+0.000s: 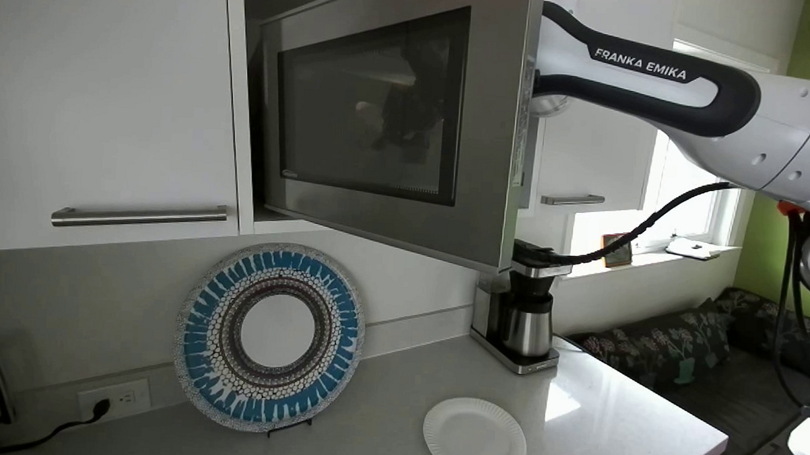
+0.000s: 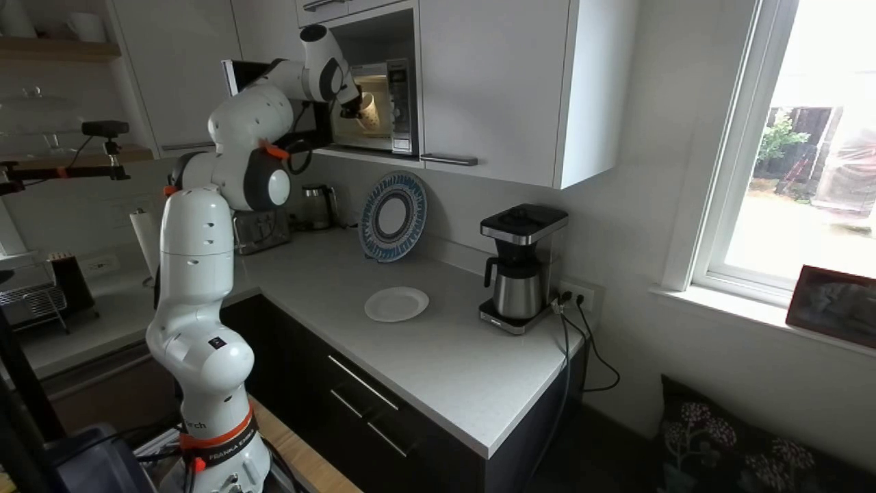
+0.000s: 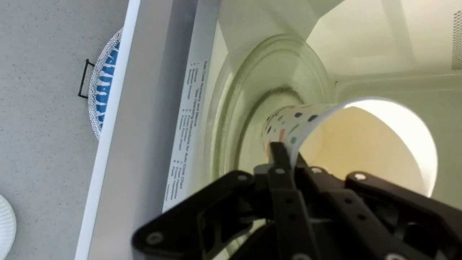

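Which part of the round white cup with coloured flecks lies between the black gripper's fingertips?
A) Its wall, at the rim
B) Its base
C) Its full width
A: the wrist view shows the black gripper with one fingertip outside the flecked white cup and the other inside it.

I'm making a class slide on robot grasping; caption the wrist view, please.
Gripper pinching a patterned cup by its rim inside a microwave, over the turntable.
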{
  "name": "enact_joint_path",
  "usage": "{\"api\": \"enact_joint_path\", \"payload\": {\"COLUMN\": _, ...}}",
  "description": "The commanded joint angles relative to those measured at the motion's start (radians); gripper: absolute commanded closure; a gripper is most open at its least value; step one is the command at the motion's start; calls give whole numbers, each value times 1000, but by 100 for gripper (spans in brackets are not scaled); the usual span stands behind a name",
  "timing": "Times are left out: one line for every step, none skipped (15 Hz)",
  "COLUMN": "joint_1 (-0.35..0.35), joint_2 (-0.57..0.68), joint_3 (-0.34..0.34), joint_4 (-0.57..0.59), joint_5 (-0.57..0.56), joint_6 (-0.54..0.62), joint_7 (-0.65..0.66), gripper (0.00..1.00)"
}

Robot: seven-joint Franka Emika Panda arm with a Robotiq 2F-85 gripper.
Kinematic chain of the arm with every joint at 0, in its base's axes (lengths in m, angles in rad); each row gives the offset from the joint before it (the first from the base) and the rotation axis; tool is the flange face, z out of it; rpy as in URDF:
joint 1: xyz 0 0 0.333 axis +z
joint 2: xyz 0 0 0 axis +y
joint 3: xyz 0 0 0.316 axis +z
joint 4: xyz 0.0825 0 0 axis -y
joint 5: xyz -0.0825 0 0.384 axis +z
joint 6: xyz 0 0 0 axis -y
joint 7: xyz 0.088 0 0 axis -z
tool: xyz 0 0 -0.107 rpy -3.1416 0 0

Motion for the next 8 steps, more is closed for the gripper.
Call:
{"api": "enact_joint_path", "payload": {"joint_1": -1, "joint_2": 26, "joint_3": -4, "joint_4": 34, "joint_5": 9, "joint_6": -24, "joint_7": 52, "gripper": 92}}
{"api": "enact_joint_path", "payload": {"joint_1": -1, "joint_2": 29, "joint_3": -6, "joint_4": 35, "joint_5": 1, "joint_6": -21, "joint_7": 55, "gripper": 74}}
{"api": "enact_joint_path", "payload": {"joint_1": -3, "joint_2": 33, "joint_3": -7, "joint_4": 38, "joint_5": -1, "joint_6": -19, "joint_7": 55, "gripper": 65}}
{"api": "enact_joint_path", "payload": {"joint_1": -2, "joint_2": 36, "joint_3": -10, "joint_4": 40, "joint_5": -5, "joint_6": -15, "joint_7": 59, "gripper": 57}}
{"api": "enact_joint_path", "payload": {"joint_1": -2, "joint_2": 41, "joint_3": -12, "joint_4": 45, "joint_5": -5, "joint_6": -13, "joint_7": 59, "gripper": 50}}
{"api": "enact_joint_path", "payload": {"joint_1": -2, "joint_2": 47, "joint_3": -14, "joint_4": 49, "joint_5": -8, "joint_6": -4, "joint_7": 58, "gripper": 60}}
{"api": "enact_joint_path", "payload": {"joint_1": -2, "joint_2": 51, "joint_3": -15, "joint_4": 54, "joint_5": -9, "joint_6": -1, "joint_7": 55, "gripper": 60}}
{"api": "enact_joint_path", "payload": {"joint_1": -2, "joint_2": 58, "joint_3": -16, "joint_4": 60, "joint_5": -9, "joint_6": 5, "joint_7": 51, "gripper": 64}}
